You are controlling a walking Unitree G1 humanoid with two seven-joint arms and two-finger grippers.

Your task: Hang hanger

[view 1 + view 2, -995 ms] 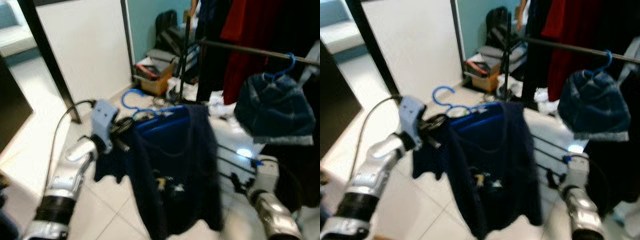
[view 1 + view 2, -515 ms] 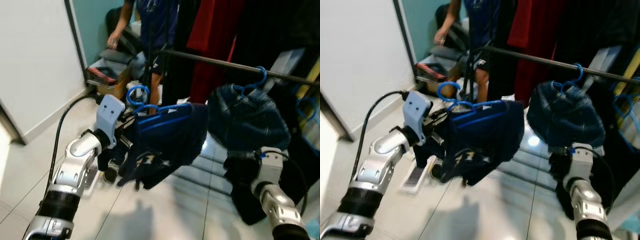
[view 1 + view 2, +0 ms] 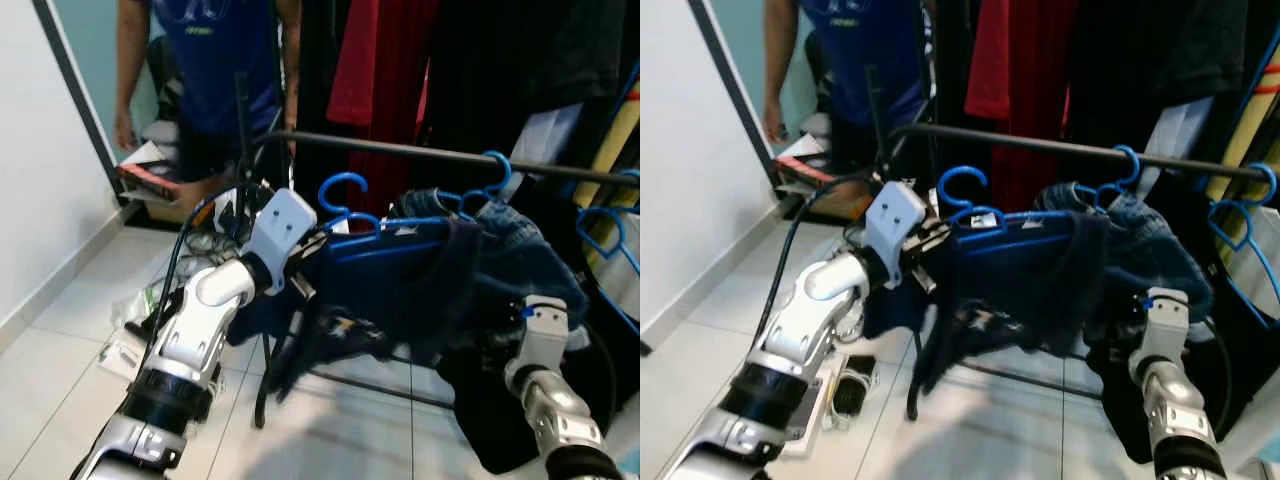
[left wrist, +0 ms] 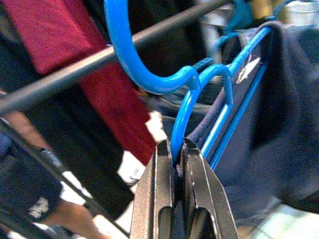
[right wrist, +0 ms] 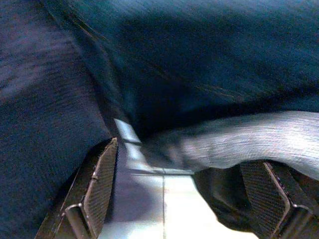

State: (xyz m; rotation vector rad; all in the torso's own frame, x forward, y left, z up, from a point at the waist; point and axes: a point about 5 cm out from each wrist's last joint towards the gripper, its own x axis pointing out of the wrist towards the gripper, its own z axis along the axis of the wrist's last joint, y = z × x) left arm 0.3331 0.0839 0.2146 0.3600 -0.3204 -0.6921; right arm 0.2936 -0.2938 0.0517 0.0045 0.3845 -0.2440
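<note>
Left wrist view has my left gripper [image 4: 175,162] pinched on the hanger [image 4: 197,107], right gripper [image 5: 182,199] wide open, empty, so I'd lift the hook [image 3: 340,190] over the rail [image 3: 420,152] and lower gently.

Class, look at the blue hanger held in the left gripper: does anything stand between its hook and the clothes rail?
Nothing visible does. The hook of the blue hanger sits just below the rail, at a bare stretch left of the hung denim garment. The left gripper pinches the hanger's wire.

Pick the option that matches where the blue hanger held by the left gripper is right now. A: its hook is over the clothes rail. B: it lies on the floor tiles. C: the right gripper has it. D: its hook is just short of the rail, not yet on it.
D: the left gripper pinches the blue hanger, whose hook sits below the rail, not over it.
</note>
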